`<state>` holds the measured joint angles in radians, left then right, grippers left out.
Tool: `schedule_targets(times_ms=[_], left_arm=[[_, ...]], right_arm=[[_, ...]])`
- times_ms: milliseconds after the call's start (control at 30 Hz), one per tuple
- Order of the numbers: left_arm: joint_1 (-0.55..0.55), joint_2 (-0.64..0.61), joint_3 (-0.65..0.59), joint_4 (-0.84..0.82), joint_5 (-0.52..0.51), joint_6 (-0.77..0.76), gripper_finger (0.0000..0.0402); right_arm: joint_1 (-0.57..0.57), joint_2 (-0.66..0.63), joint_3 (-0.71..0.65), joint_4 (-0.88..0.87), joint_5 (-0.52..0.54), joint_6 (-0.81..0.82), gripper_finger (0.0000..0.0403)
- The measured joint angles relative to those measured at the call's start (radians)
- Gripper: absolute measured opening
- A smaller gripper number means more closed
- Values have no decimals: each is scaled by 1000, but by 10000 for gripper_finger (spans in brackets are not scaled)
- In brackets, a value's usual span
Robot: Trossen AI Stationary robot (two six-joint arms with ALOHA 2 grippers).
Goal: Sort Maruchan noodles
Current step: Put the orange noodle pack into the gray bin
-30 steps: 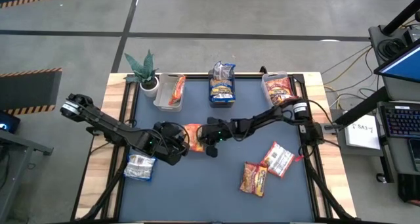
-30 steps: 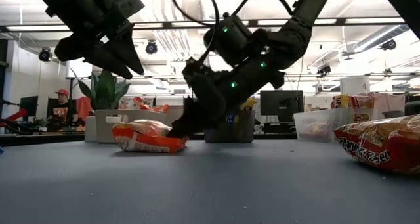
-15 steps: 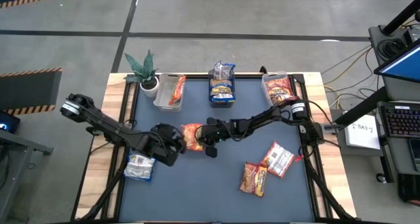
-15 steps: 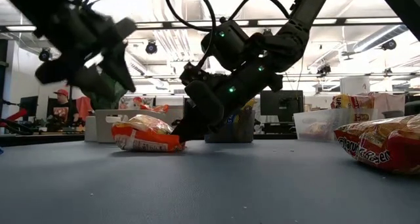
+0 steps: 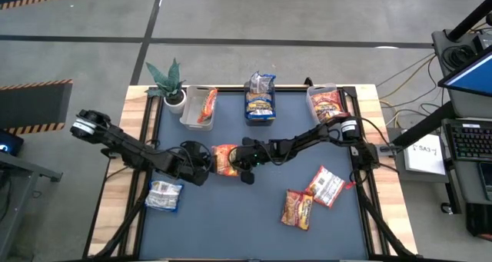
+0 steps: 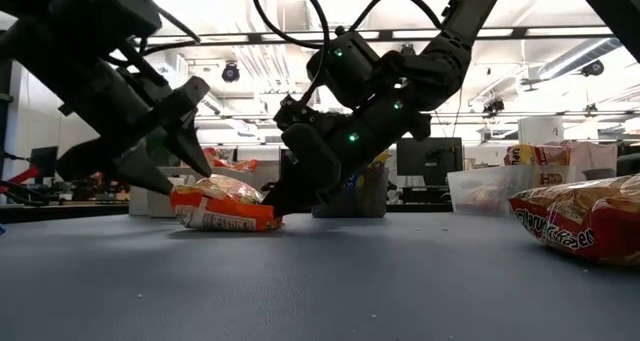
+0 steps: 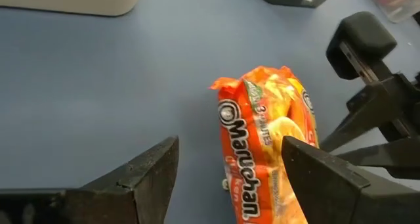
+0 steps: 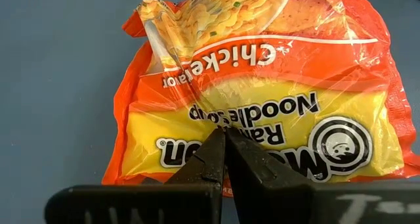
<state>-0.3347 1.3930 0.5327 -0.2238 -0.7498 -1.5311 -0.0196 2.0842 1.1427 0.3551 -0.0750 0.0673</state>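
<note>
The right gripper [image 5: 235,161] sits at the middle of the dark blue table mat [image 5: 231,216], its two dark fingers [image 8: 226,161] pressed together with their tips on the edge of an orange-and-yellow plastic Maruchan chicken ramen packet [image 5: 224,160]; whether any wrapper is pinched between them cannot be told. In the low view that gripper [image 6: 275,203] slants down onto the packet [image 6: 222,207], which lies on the mat with its near end slightly raised.

On the packet's other side is the left gripper [image 5: 201,160], its fingers spread wide apart and holding nothing. Seen from its wrist, one finger [image 7: 331,181] overlaps the packet [image 7: 266,145] and the other stands clear of it over bare mat. In the low view it [image 6: 165,161] hangs tilted just beside and above the packet.

Farther out from the orange packet, a silvery white packet [image 5: 164,194] lies by the left edge of the mat, below the left arm. Toward the right side, well apart from the orange packet, two red-and-yellow packets lie near each other: one [image 5: 297,209] lower, the other [image 5: 326,185] closer to the mat's right edge.

Along the far edge, beyond the orange packet, stand three plastic bins: the left bin [image 5: 198,107] holds an orange packet, the middle bin [image 5: 260,97] blue-and-yellow packets, the right bin [image 5: 326,102] red ones. A small green potted plant [image 5: 168,81] stands beside the left bin.
</note>
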Motion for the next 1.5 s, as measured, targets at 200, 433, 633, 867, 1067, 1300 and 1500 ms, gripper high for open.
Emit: schedule_targets(times_ms=[200, 433, 633, 867, 1067, 1300, 1500], left_arm=[[3, 0, -19, 41, 8, 3, 257], [15, 0, -122, 359, 6, 148, 257], [28, 7, -168, 490, 8, 206, 257], [28, 55, -171, 525, 16, 212, 257], [28, 162, -147, 606, 15, 219, 257], [28, 256, -77, 646, 13, 309, 234], [28, 266, -63, 647, 15, 308, 195]], right_arm=[[0, 0, -2, 6, 0, 1, 9], [0, 0, -2, 10, -1, 1, 9], [0, 0, -2, 11, -1, 1, 9], [0, 0, -2, 11, -2, 1, 9], [0, 0, -2, 11, -3, 1, 9], [0, 0, -2, 11, -3, 1, 9], [0, -3, -3, 10, -3, 3, 10]])
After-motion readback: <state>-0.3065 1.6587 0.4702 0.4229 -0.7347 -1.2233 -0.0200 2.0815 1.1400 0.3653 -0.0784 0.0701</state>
